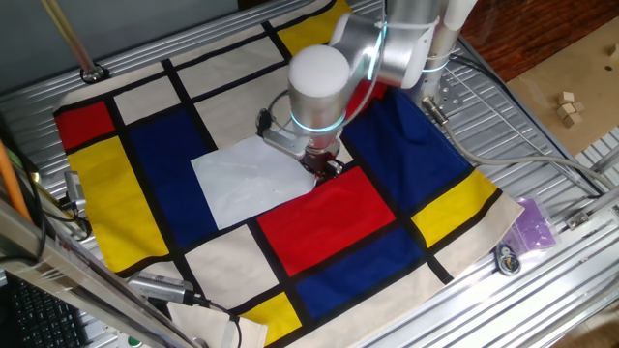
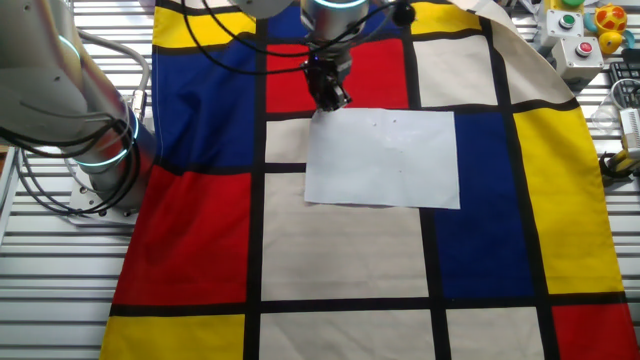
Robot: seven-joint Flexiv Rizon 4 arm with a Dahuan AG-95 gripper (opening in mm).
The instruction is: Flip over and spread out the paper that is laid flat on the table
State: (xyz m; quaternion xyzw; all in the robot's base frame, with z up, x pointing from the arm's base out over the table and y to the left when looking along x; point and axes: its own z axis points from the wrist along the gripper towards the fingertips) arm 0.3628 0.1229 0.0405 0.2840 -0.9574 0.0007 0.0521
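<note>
The paper [image 2: 383,158] is a plain white rectangular sheet lying flat, faintly creased. It rests on a cloth of red, blue, yellow and cream blocks over the counter, a ribbed silver surface, covering parts of a cream and a blue block.

The paper [image 2: 385,158] is plain white. The cloth [image 2: 340,250] has big blocks of red, blue, yellow and cream, with black lines between them. The table [image 1: 571,280] is silver with ribs. The arm [image 1: 324,72] is white and silver with a light blue ring. The gripper [image 2: 330,92] is black.
</note>
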